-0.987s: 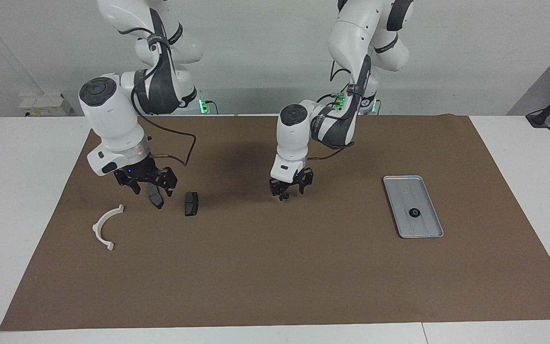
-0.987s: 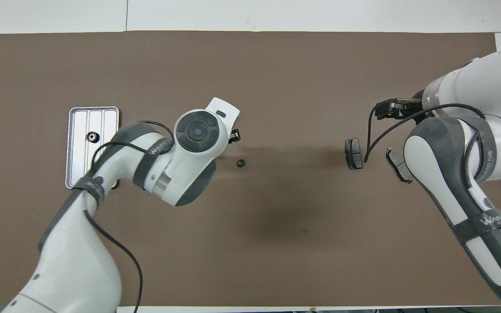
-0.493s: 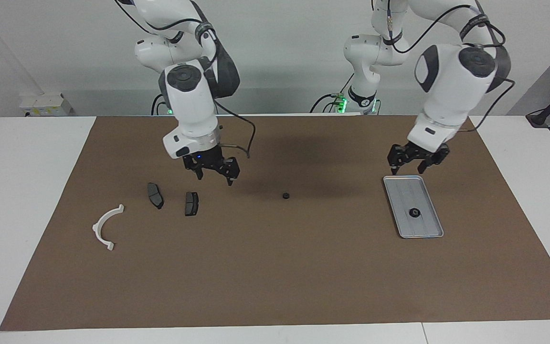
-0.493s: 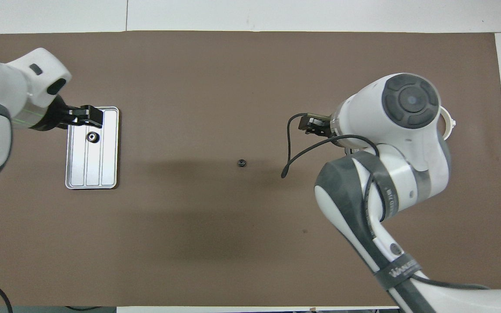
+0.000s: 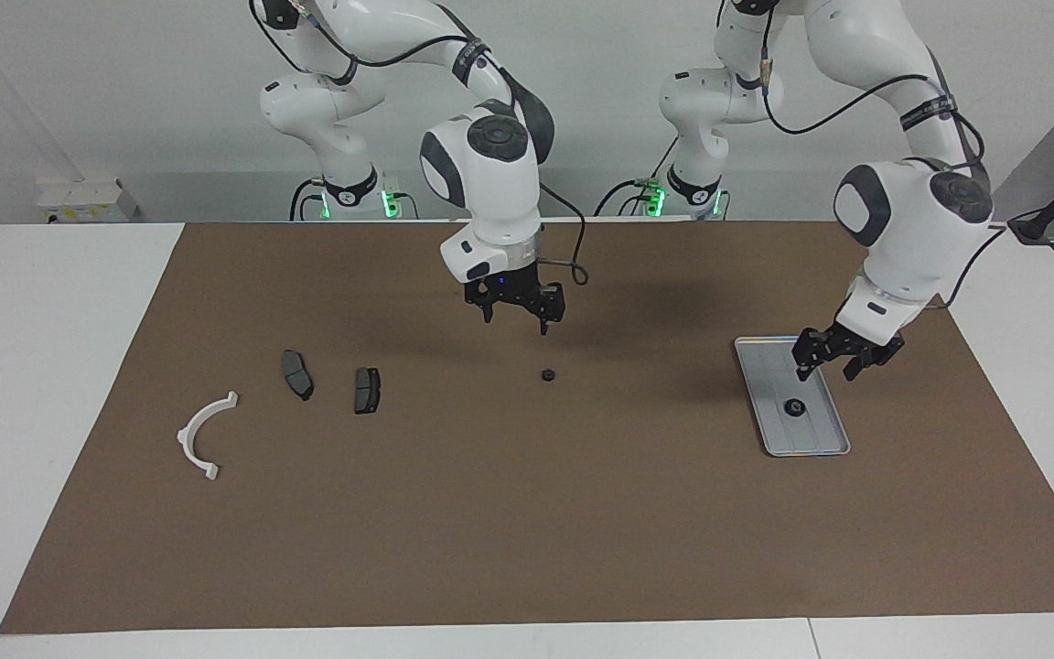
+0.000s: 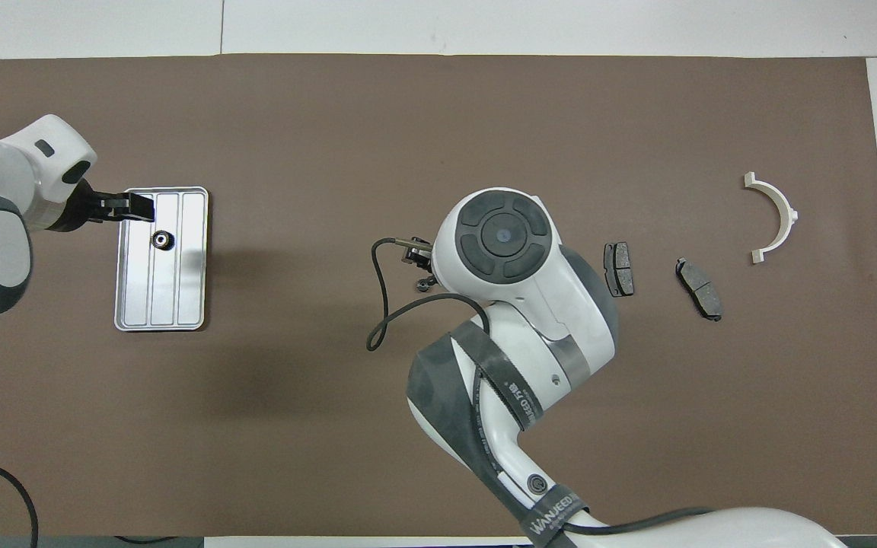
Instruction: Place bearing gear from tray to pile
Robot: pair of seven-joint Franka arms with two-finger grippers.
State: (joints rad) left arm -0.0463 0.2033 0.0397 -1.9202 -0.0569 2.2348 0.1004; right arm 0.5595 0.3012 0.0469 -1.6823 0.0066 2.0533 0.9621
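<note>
I have the left gripper point(image 5: 825, 357) hanging over the tray point(image 5: 769, 366), above the end farther from the robots, fingers spread and holding nothing. One gear point(image 5: 794, 408) sits in the tray, toward the middle, just off the gripper's tips in the overhead view point(image 6: 159, 240). A second gear point(image 5: 547, 374) lies on the brown mat point(image 5: 527, 513) about mid-table, well apart from the tray and from the pile. My right gripper point(image 5: 516, 309) hovers above the mat over a spot a little farther from the robots than that loose gear, fingers apart and empty; from overhead its wrist hides most of it. The pile is toward the right arm's end: two dark pads point(image 5: 297, 374) point(image 5: 366, 390) side by side, and the white bracket point(image 5: 203, 436) farther out toward the table's end
</note>
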